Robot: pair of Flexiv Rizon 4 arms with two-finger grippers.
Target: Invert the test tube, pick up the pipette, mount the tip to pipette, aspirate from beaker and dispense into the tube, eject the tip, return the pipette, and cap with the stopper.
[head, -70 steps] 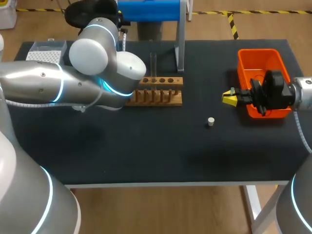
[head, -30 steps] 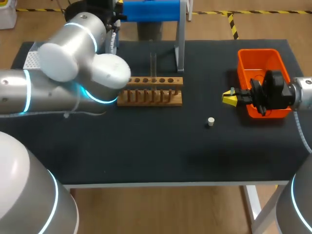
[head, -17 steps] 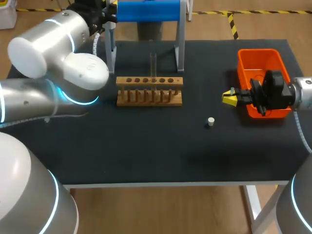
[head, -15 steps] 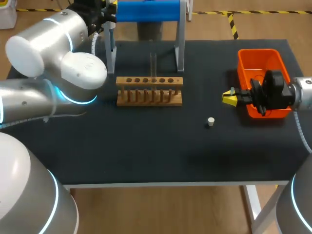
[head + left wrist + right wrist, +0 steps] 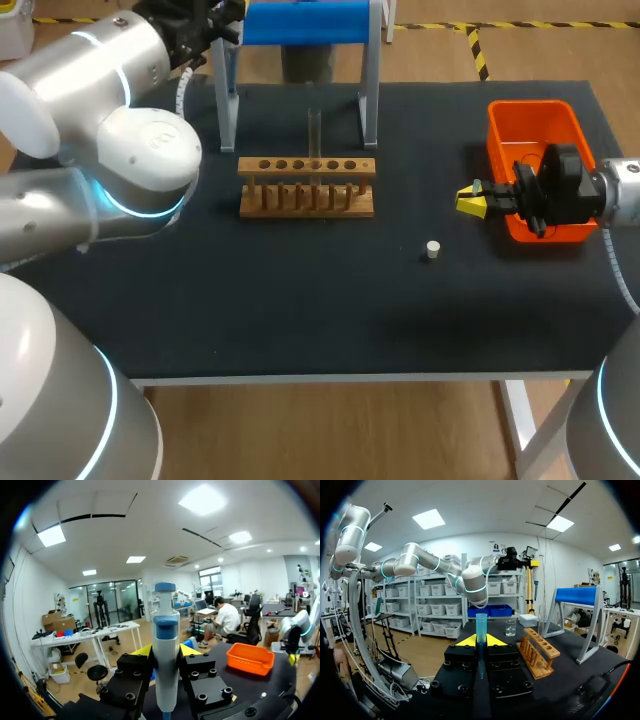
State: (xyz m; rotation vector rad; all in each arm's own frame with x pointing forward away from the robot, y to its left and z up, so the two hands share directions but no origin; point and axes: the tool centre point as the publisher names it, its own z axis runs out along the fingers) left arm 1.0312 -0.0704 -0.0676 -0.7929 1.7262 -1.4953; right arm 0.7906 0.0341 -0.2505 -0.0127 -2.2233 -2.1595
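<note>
In the left wrist view a white and blue pipette (image 5: 165, 670) stands upright between the fingers of my left gripper (image 5: 165, 650), which is shut on it. That gripper (image 5: 220, 12) is high at the back left, by the blue stand (image 5: 305, 20). My right gripper (image 5: 470, 200) hovers beside the orange bin (image 5: 535, 120), shut on a clear blue pipette tip (image 5: 480, 627) that points downward. A glass test tube (image 5: 314, 132) stands upright in the wooden rack (image 5: 307, 187). The white stopper (image 5: 432, 250) lies on the black table. A beaker (image 5: 510, 627) stands ahead of the right gripper, past the rack (image 5: 540, 652).
The blue stand's two metal legs (image 5: 369, 100) rise just behind the rack. My left arm's bulky elbow (image 5: 140, 160) hangs over the table's left part. The orange bin (image 5: 248, 657) sits at the right edge.
My left arm has swung back and to the left with the pipette, uncovering the rack, and its gripper now sits beside the blue stand. The right arm has not moved.
</note>
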